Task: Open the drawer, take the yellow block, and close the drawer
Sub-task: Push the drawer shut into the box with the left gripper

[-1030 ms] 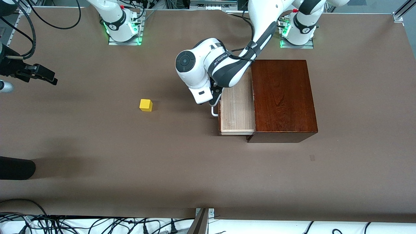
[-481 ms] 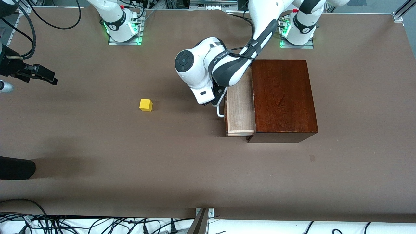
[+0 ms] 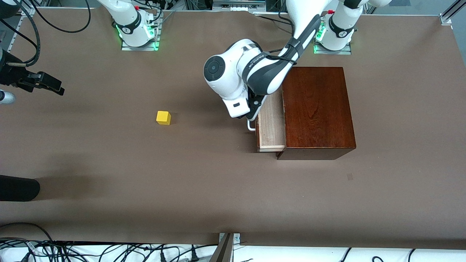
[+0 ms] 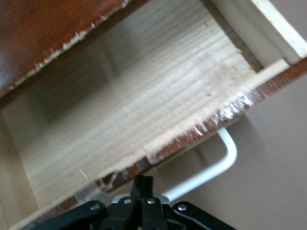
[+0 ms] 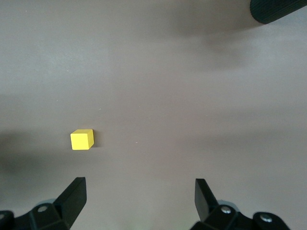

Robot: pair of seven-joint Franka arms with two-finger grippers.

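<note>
In the front view the dark mahogany box [image 3: 317, 109] sits right of center, and the drawer [image 3: 271, 125] juts partway out of its side that faces the right arm's end of the table, a strip of pale wooden tray showing just left of the box's top. The left gripper [image 3: 252, 117] comes down from the arm based at the upper right of the frame and sits at the drawer's dark front, right at the white handle [image 3: 251, 127], whose curved end peeks out just below it. In the left wrist view the two black fingers [image 4: 143, 184] are pressed together into a single narrow blade — jaws fully closed — with the tip against the reddish-brown front edge, next to the white U-shaped bar [image 4: 218, 163]; they do not wrap around the bar. The tray's pale floor [image 4: 134, 110] fills the middle of that view. The yellow block [image 3: 163, 117] rests on the brown table [image 3: 204, 189] left of center in the front view, well apart from the drawer, toward the right arm's end. The right gripper [image 3: 45, 84] waits at the left edge of the frame, up over the table; its wrist view shows both fingers [image 5: 72, 196] spread wide, holding nothing, with the yellow block [image 5: 82, 139] on the cloth below them.
</note>
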